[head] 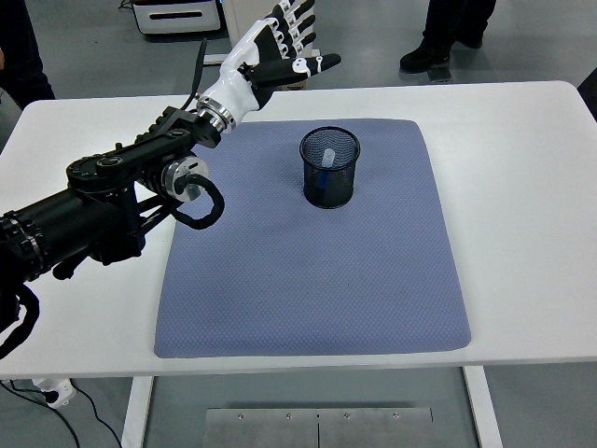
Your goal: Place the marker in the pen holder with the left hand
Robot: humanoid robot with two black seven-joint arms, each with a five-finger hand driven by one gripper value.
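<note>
From the head view, the black-and-white left hand (276, 49) hangs above the white table's (522, 149) far edge, at about eleven o'clock from the black wire-mesh pen holder (329, 167), fingers spread and holding nothing. The blue marker (327, 161) with a pale tip stands inside that holder, leaning against its mesh wall. The holder sits upright on the far part of the blue-grey fabric mat (308, 271).
</note>
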